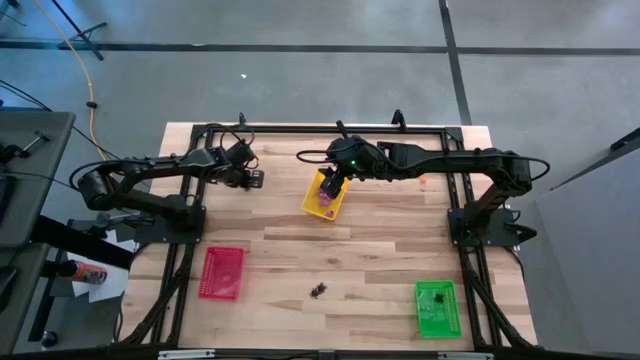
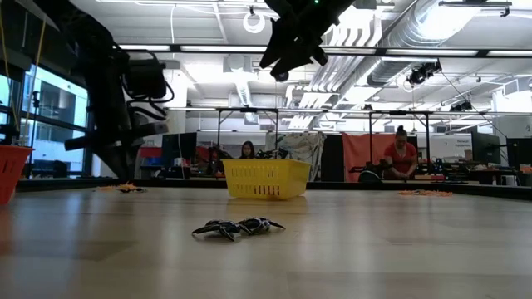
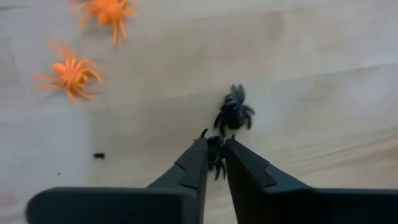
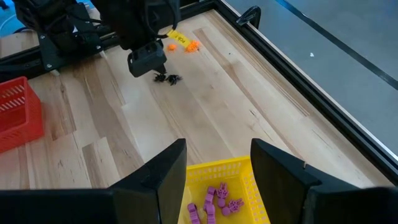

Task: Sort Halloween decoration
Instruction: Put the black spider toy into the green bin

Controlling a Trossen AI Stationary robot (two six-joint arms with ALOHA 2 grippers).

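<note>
My left gripper (image 3: 216, 140) stands at the table's far left (image 1: 252, 181), pointing steeply down, slightly open just above a small black spider (image 3: 215, 151). A second black spider (image 3: 234, 112) lies on the wood just beyond the fingertips. Two orange spiders (image 3: 69, 74) (image 3: 109, 10) lie farther off. My right gripper (image 4: 217, 144) hangs open above the yellow tray (image 1: 325, 196), which holds several purple trinkets (image 4: 214, 202). More black trinkets (image 2: 238, 227) lie near the table's front edge. My left gripper is opening its two fingertips just above the unheld black spider, coming from above and pointing steeply down. Some legs (image 3: 216, 168) stick out below the fingers.
A red tray (image 1: 222, 272) sits at the near left and a green tray (image 1: 437, 307) at the near right. A small orange piece (image 1: 423, 180) lies on the far right of the table. Bare wood lies between the trays. People sit in the room beyond.
</note>
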